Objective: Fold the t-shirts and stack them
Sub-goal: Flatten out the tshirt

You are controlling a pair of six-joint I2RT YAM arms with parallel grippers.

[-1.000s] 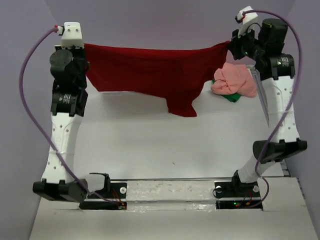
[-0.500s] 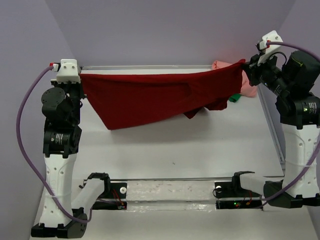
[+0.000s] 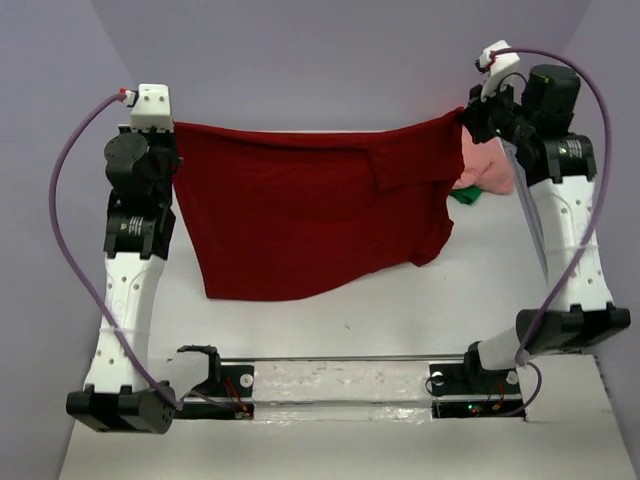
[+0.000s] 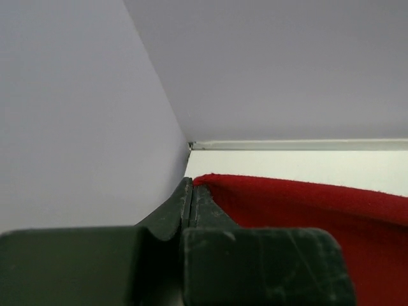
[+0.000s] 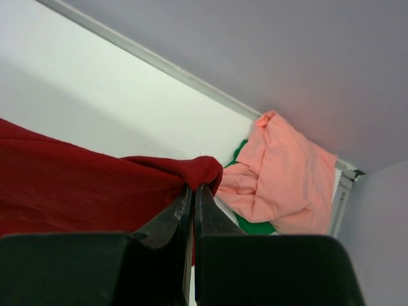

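Left tool (image 3: 168, 124): closed on 1 top corner of the red shirt (image 3: 310, 210), jaws pressed flat on the cloth in the wrist view – held high so the shirt hangs free.
Red shirt: stretched between the 2 tools like a sheet on a line, with the top edge near taut and the body hanging towards the table (image 3: 400, 310). The hem slants, lower on the left, and part of the cloth is doubled over near the upper right. I cannot tell whether the hem touches the table.
Why held so: I judge the spread is meant to flatten the shirt before it is laid down for folding – 2 gripped corners keep it from bunching.
Right tool (image 3: 466, 112): closed on the other top corner, the cloth gathered into a small knot at the jaw tips.
Pink shirt (image 5: 280, 172): crumpled in the far right corner, behind the red shirt's right edge, not folded.
Green cloth (image 5: 255, 224): peeking from under the pink shirt, touching it.
Table: white and plain, with a raised strip (image 4: 299, 145) along the far edge.
Room: pale lilac walls (image 3: 330, 60) close in on 3 sides.
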